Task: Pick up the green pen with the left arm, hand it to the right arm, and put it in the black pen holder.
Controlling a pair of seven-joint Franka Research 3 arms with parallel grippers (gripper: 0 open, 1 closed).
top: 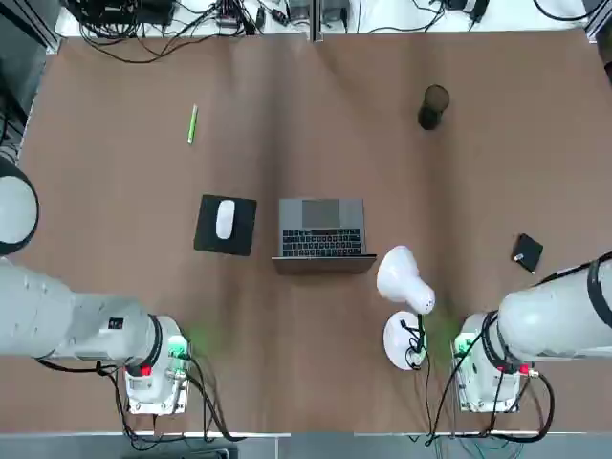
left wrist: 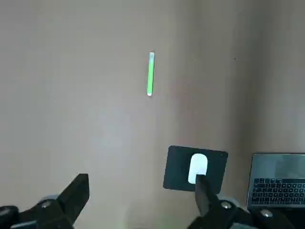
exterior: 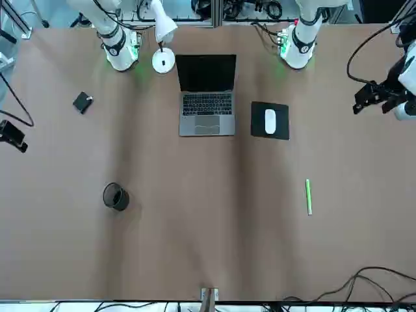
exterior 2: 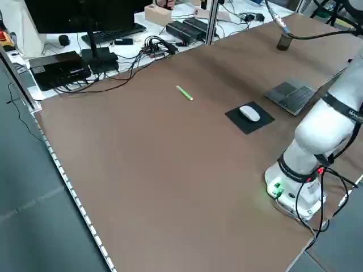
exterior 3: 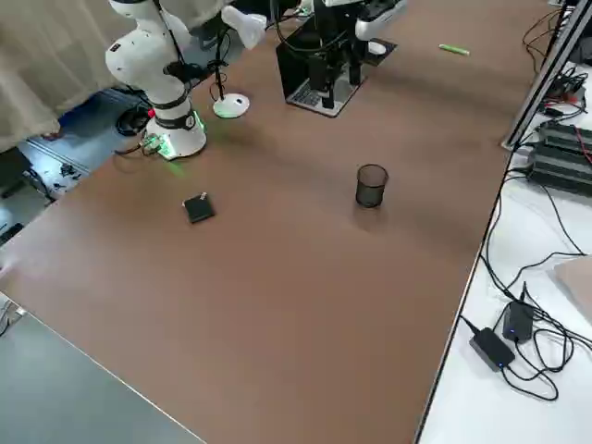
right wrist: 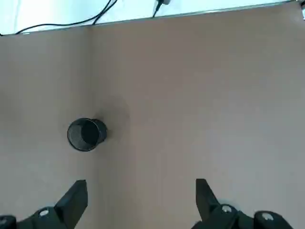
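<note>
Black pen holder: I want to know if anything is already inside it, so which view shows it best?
The right wrist view: it looks into the open mouth of the black pen holder, with nothing visible inside. The right side view shows its wall; top and front views show it small; the left side view partly hides it behind a cable.

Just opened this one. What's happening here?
Nothing is being handled yet. The green pen lies on the table beyond the mouse pad, and the black mesh pen holder stands at the right arm's side. The left gripper and right gripper are both open and empty above the table.
</note>
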